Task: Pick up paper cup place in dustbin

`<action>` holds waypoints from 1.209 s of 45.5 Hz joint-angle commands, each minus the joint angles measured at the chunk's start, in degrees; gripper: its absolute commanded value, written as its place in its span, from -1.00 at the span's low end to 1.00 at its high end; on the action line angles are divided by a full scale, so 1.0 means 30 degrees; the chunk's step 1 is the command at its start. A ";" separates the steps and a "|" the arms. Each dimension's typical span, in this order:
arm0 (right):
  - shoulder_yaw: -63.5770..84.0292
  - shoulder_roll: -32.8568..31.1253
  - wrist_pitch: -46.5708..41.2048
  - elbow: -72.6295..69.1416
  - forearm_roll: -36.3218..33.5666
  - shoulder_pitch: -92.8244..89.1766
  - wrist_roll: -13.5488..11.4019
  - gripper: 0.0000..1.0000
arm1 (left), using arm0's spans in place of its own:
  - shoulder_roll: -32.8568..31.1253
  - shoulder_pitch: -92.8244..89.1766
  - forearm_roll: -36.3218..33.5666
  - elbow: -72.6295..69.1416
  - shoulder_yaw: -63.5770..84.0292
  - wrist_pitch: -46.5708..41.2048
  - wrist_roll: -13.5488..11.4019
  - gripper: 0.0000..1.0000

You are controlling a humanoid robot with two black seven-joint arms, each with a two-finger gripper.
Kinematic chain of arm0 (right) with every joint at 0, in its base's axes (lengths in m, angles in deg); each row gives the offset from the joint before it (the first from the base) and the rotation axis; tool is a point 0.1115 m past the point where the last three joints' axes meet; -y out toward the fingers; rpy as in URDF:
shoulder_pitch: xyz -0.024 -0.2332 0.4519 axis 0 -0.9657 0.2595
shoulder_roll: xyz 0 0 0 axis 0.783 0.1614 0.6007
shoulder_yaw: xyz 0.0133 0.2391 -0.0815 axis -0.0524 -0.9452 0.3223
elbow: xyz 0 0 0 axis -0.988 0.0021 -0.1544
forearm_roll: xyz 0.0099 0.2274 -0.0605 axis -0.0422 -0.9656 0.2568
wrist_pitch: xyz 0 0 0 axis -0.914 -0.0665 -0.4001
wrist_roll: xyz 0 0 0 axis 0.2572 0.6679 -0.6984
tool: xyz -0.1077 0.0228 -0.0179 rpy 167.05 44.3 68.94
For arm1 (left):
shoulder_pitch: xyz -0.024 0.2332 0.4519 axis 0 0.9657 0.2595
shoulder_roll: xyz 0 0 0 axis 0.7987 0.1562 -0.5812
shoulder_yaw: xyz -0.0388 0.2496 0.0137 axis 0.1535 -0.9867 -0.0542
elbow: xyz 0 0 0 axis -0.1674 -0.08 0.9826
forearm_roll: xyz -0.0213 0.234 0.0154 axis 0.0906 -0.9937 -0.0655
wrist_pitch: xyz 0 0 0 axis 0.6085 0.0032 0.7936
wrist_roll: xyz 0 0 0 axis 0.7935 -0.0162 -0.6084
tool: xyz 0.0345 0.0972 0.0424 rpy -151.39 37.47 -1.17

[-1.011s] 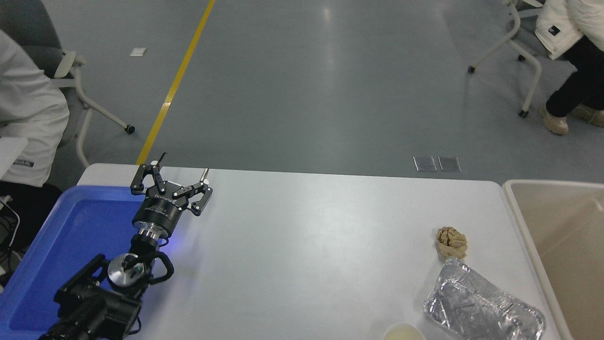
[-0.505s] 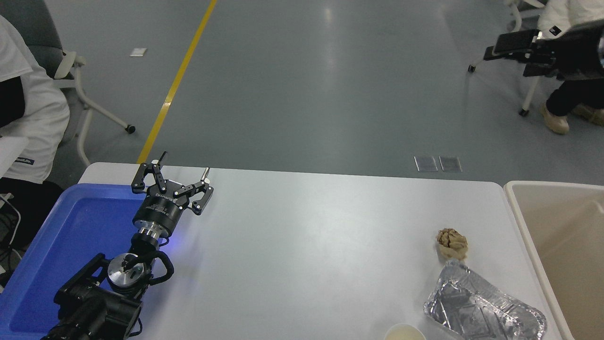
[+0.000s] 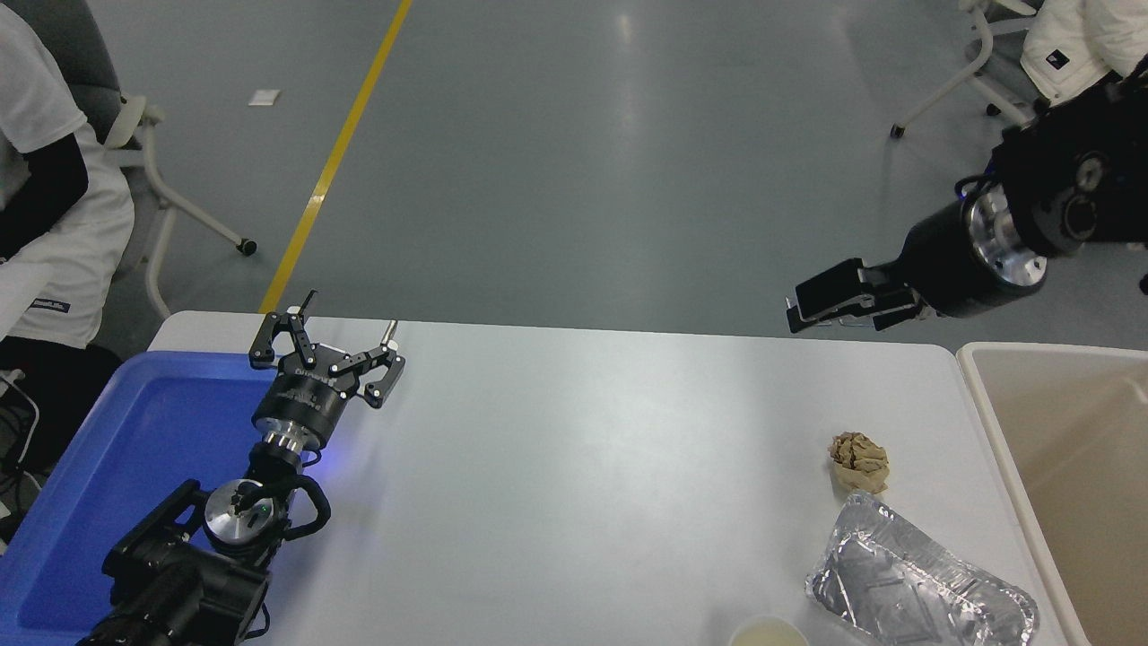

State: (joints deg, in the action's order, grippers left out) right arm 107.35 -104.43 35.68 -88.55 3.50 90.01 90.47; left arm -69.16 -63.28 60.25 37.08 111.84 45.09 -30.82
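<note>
The paper cup [image 3: 768, 632] stands at the near edge of the white table [image 3: 574, 467], cut off by the bottom of the view so only its rim and pale inside show. Just to the right of the cup lies a crinkled foil tray [image 3: 919, 583], and beyond that tray, farther from the cup, sits a crumpled brown paper ball [image 3: 859, 460]. The dustbin [image 3: 1058, 475] stands off the table's right end, to the right of the cup, its inside bare where it shows.

The right gripper [image 3: 794, 316] hangs in the air above the table's far edge, well apart from the cup and far beyond it, pointing left; its jaws look drawn nearly together with nothing between them. The cup lies untouched, nowhere near those jaws.

The left gripper [image 3: 345, 330] rests far to the left of the cup, over the inner edge of a blue tray [image 3: 117, 467], its jaws spread wide and holding nothing.

A person in white [image 3: 45, 179] sits beyond the table's far left corner, and another person [image 3: 1090, 36] is at the top right, both well away from the cup
</note>
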 commanded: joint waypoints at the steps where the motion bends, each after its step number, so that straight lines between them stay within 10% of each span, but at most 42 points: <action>1: 0.0996 0.0620 0.0797 -0.1882 -0.0367 -0.0517 -0.0198 1.00 | 0.0000 0.0000 0.0001 0.0001 0.0001 -0.0015 -0.0002 0.98; 19: 0.3397 0.2554 0.1882 -0.2000 -0.6753 -0.4501 -0.0081 1.00 | 0.0000 0.0000 0.0001 0.0001 0.0001 0.0014 -0.0002 0.98; 55: -0.0966 0.4135 0.5574 -0.2491 -0.1568 -0.9424 -0.0198 1.00 | 0.0000 0.0000 0.0001 0.0001 0.0001 0.0014 -0.0002 0.98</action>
State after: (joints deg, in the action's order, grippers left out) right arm 106.58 -94.77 51.16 -95.95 -3.55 66.58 90.00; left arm -69.16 -63.28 60.25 37.09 111.85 45.13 -30.82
